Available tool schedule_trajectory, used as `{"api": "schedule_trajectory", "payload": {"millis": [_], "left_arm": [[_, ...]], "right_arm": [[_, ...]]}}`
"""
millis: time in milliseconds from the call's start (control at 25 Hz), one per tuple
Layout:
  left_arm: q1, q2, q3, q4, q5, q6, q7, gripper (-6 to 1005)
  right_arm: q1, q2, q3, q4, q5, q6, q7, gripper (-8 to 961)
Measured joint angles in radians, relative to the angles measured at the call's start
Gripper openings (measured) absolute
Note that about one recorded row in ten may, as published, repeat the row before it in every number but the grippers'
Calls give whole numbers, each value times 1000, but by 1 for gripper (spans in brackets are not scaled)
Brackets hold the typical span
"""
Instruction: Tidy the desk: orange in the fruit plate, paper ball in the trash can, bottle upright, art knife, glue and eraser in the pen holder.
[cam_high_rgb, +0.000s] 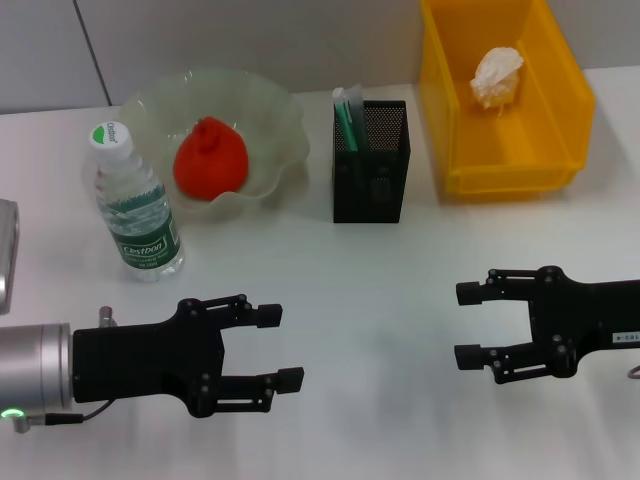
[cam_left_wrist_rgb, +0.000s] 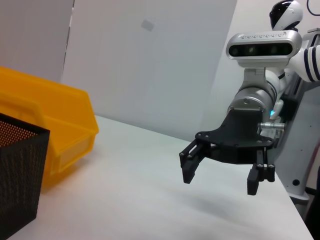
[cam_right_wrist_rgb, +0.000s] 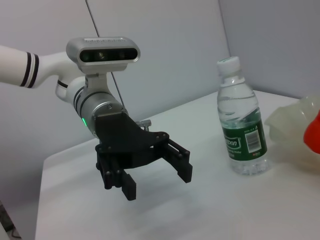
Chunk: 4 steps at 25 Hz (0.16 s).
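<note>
Judging by how things lie, nothing is left to fetch: the orange sits in the fruit plate; the paper ball in the trash can; the bottle stands upright, just beyond the left gripper; the pen holder lies between both arms. The right gripper hangs over the bare bench; both sets of fingers wide apart, empty.

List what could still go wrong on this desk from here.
The bottle stands upright close to the left gripper, so a careless swing might topple it. The pen holder is light and narrow; a bump could tip it. Both grippers, including the right gripper, face each other open and could collide.
</note>
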Motion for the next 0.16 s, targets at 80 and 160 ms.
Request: {"api": "schedule_trajectory", "payload": {"millis": [80, 160], "left_arm": [[0, 2, 1, 1, 2, 3, 0, 798], [0, 3, 1, 1, 5, 5, 0, 798]], "right_arm": [[1, 1, 0, 4, 0, 0, 0, 820], [2, 1, 0, 6, 0, 1, 0, 820]]}}
